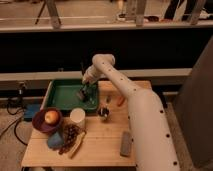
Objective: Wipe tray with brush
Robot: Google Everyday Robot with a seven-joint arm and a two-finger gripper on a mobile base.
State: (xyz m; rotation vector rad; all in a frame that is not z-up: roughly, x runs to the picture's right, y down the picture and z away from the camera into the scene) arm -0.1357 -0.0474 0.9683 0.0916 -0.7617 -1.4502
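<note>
The green tray (60, 96) lies at the back left of the wooden table. My gripper (86, 90) hangs over the tray's right part, pointing down, shut on the brush (81, 93). The brush's dark head rests on or just above the tray floor. Its thin black handle sticks up past my wrist. My fingers hide the middle of the brush.
In front of the tray are a purple bowl (44, 123) holding an apple, a white cup (77, 116), grapes (70, 134) and a blue item (55, 140). A small metal cup (103, 113), an orange-handled tool (120, 101) and a grey block (126, 143) lie to the right.
</note>
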